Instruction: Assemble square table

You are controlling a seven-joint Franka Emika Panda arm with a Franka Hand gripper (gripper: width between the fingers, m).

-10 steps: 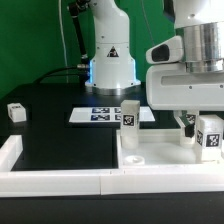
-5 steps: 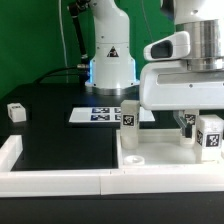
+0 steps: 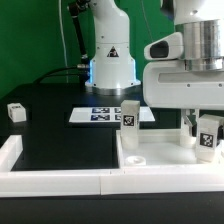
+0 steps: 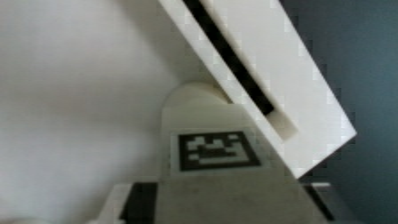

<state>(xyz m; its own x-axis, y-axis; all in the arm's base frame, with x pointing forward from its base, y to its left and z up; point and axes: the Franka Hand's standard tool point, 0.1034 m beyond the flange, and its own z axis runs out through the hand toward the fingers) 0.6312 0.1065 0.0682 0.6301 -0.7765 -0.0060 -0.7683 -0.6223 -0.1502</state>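
The white square table top (image 3: 165, 162) lies at the exterior view's lower right. One tagged white leg (image 3: 128, 116) stands upright at its far left corner. My gripper (image 3: 201, 126) is over the top's right side, shut on a second tagged leg (image 3: 208, 136) that stands upright on the top. In the wrist view this leg (image 4: 217, 150) sits between my fingers (image 4: 146, 200), over the top's flat surface (image 4: 71, 90) and next to its raised rim (image 4: 267, 70). A third leg (image 3: 15, 112) lies alone at the far left. The fourth leg stands upright at the top's far right corner, partly hidden behind my fingers.
The marker board (image 3: 100, 115) lies behind the table top, in front of the robot base (image 3: 110, 60). White border rails (image 3: 60, 182) run along the front edge and the front left corner (image 3: 8, 152). Black table surface (image 3: 60, 140) lies between them.
My hand has shifted slightly sideways and back above the held leg. The leg stays at almost the same spot on the top. Nothing else has moved.
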